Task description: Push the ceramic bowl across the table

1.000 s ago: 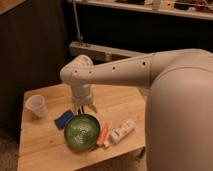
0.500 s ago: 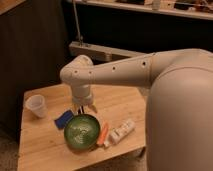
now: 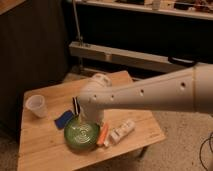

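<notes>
Claw (image 3: 78,115) moved across, at rim of glossy round ceramic bowl (image 3: 82,136)

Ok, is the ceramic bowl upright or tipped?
Upright: the ceramic bowl sits flat on the table, rings facing up; the tool is at its far rim.

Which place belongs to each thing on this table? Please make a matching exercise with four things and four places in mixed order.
Things:
1. ceramic bowl
2. plastic cup
3. blue flat object
4. gripper

Places:
A. near the left edge of the table
B. between the cup and the bowl
C. just above the bowl's far rim
D. directly left of the orange stick

Pairs: 1-D, 2-A, 3-B, 4-C
</notes>
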### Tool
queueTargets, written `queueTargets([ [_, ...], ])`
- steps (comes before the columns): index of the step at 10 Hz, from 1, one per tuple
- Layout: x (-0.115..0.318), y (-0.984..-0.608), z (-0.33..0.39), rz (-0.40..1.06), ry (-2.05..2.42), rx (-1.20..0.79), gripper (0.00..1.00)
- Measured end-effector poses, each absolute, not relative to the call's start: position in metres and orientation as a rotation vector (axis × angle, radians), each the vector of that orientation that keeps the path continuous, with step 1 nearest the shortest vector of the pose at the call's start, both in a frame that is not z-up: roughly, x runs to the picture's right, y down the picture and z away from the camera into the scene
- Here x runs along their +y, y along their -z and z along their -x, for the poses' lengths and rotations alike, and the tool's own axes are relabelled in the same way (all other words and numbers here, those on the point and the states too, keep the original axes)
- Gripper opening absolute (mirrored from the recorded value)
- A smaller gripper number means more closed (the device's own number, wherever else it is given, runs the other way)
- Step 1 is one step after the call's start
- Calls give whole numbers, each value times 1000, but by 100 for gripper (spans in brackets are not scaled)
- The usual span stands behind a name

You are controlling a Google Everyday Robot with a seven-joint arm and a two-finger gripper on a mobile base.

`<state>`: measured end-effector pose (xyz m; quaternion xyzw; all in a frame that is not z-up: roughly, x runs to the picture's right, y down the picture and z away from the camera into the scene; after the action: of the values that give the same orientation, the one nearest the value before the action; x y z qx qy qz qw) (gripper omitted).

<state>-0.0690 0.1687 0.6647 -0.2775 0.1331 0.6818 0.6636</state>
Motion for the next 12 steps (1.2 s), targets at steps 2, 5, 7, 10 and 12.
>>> queueTargets([
  [2, 192, -681, 63, 684, -1539, 318, 65],
  [5, 224, -723, 74, 811, -1524, 377, 65],
  [7, 237, -730, 79, 844, -1508, 389, 65],
  [10, 232, -714, 89, 817, -1484, 377, 65],
  [12, 216, -688, 98, 788, -1460, 373, 57],
])
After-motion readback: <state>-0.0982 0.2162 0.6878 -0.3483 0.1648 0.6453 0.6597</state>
